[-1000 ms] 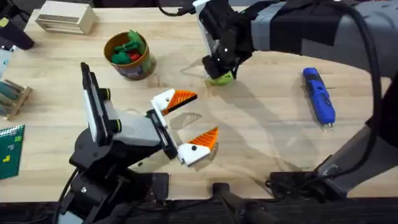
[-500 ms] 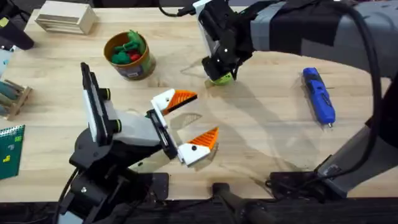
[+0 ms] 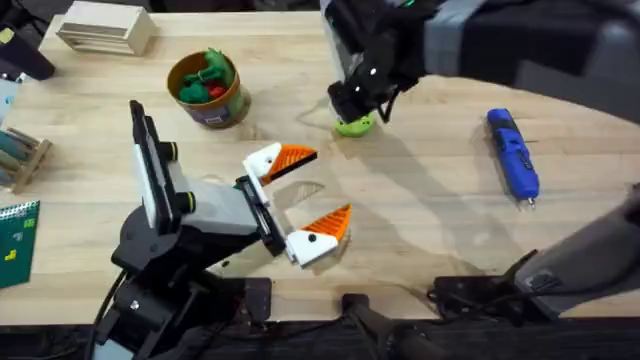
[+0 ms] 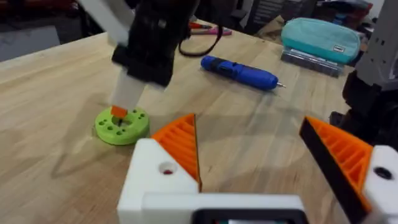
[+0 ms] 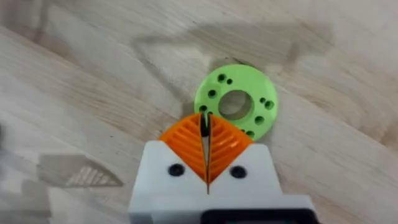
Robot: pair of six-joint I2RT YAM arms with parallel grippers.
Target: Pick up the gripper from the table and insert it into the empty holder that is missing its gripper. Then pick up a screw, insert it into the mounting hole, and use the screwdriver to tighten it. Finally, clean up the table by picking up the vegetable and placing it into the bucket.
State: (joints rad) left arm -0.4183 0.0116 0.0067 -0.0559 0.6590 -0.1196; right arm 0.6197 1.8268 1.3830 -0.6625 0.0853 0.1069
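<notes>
My right gripper (image 3: 352, 108) (image 5: 205, 134) hangs just above a flat lime-green ring (image 3: 355, 125) (image 5: 235, 102) (image 4: 122, 125), its orange tips shut on a thin dark screw (image 5: 203, 123). My left gripper (image 3: 300, 195) (image 4: 249, 134) rests open at the table's middle; both white holder blocks (image 3: 263, 160) (image 3: 305, 243) carry orange wedge tips, and I cannot tell which one is the task's gripper. The blue screwdriver (image 3: 512, 155) (image 4: 239, 70) lies at the right. The tan bucket (image 3: 207, 90) holds green and red toys. The vegetable is out of view.
A wooden block (image 3: 105, 28) sits at the far left corner, and a small rack (image 3: 20, 155) and a green board (image 3: 15, 240) line the left edge. A teal pouch (image 4: 320, 38) lies beyond the screwdriver.
The right arm has shifted slightly up over the green ring. The left arm has not moved.
</notes>
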